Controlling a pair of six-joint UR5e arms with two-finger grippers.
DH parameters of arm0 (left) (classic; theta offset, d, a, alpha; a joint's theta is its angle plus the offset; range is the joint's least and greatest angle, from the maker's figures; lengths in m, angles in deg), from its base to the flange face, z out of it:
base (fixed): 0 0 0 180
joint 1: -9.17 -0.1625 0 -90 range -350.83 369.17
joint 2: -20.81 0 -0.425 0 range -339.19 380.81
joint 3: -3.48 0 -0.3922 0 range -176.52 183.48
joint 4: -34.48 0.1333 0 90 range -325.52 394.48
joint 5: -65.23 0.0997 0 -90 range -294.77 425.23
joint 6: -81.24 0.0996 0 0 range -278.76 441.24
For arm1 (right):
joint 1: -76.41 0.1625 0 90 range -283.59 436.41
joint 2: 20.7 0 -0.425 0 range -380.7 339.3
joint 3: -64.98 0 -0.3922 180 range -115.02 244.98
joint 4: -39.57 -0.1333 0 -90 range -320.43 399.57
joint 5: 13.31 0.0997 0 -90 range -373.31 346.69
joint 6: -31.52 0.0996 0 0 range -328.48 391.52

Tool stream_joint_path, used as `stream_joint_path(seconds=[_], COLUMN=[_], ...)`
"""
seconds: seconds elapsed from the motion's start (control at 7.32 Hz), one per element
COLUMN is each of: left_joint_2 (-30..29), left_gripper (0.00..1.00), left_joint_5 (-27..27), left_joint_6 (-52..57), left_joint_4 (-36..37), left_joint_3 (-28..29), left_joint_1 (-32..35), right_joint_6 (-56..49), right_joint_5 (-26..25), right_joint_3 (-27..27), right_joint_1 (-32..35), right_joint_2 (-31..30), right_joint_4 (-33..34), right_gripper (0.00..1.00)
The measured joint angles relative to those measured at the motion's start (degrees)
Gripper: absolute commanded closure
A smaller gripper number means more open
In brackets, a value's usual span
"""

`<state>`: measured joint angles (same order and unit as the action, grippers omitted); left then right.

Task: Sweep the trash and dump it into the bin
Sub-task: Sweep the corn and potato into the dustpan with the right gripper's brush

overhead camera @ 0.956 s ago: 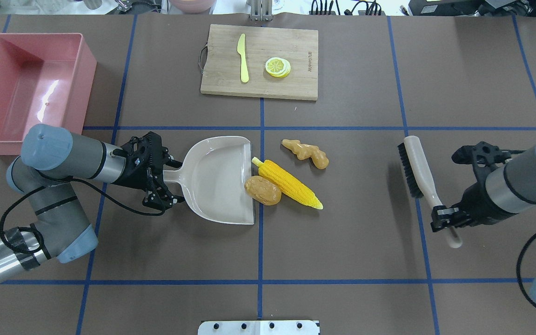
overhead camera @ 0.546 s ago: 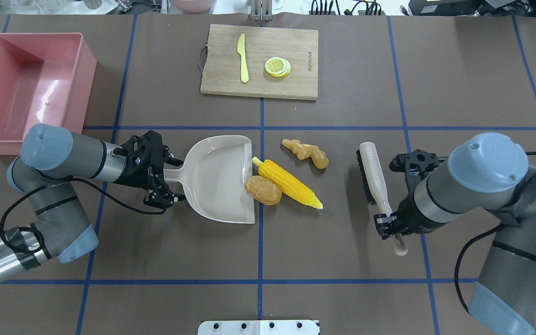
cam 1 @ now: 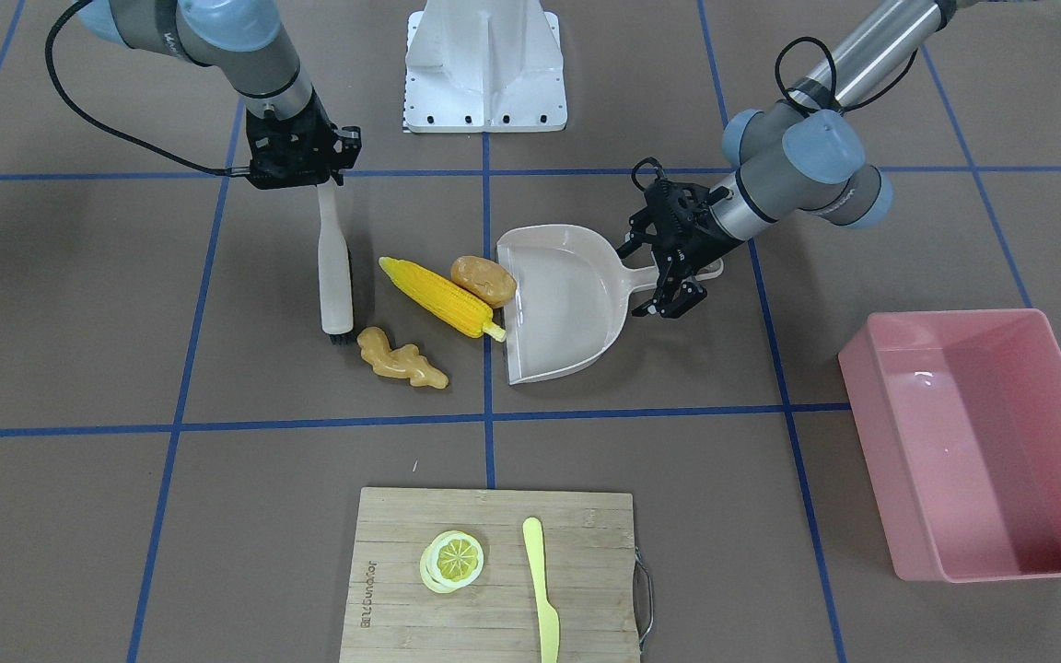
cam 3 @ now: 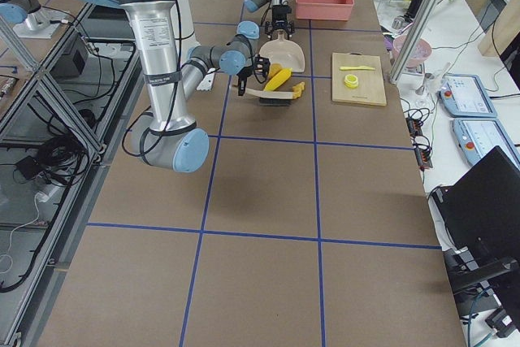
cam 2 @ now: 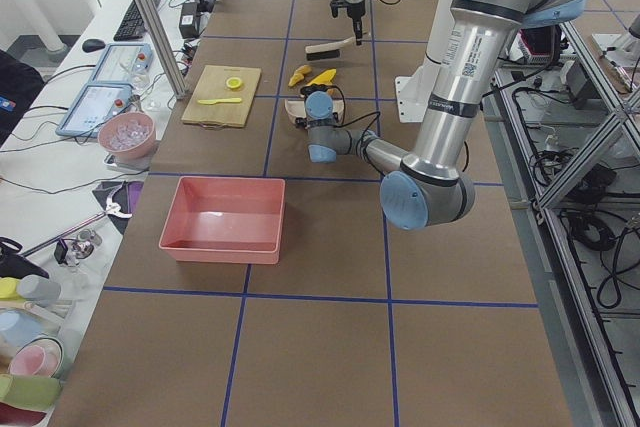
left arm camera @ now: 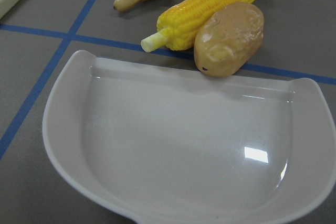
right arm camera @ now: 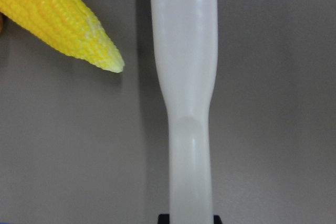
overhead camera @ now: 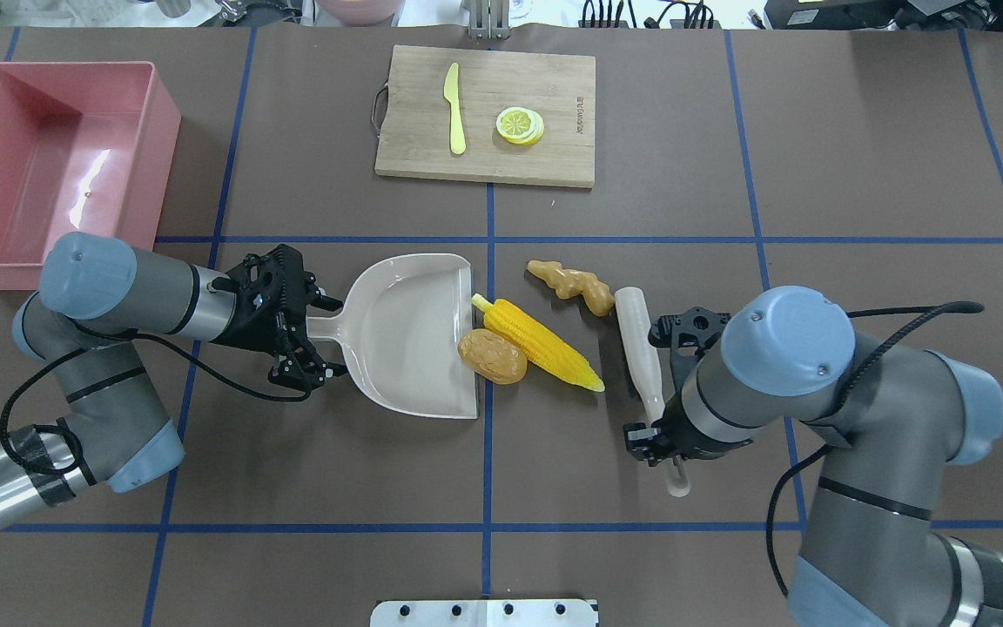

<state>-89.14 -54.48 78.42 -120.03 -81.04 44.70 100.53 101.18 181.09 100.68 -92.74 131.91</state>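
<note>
Kept the left tool open at the dustpan handle, clamped the brush handle in the right tool. Held the brush just beside ginger root and corn cob. Found the potato at the dustpan lip, the bin well apart.

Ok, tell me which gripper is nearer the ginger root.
Right. The right gripper grips the brush, whose head lies beside the ginger root; the left gripper is open at the dustpan handle, beyond the pan and corn cob.
</note>
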Motion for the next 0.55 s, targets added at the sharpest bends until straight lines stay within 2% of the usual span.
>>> stream_joint_path(seconds=[0.27,0.55], left_joint_2=[0.0,0.0], left_gripper=[0.03,0.03], left_joint_5=[0.0,0.0], left_joint_6=[0.0,-0.1], left_joint_4=[0.1,0.2], left_joint_3=[0.0,0.0], left_joint_1=[-0.1,-0.3], right_joint_6=[2.2,4.6], right_joint_5=[-1.1,-1.9], right_joint_3=[-3.0,-4.7], right_joint_1=[-1.6,-3.5], right_joint_2=[6.6,10.4], right_joint_4=[3.5,4.1], right_gripper=[1.0,1.0])
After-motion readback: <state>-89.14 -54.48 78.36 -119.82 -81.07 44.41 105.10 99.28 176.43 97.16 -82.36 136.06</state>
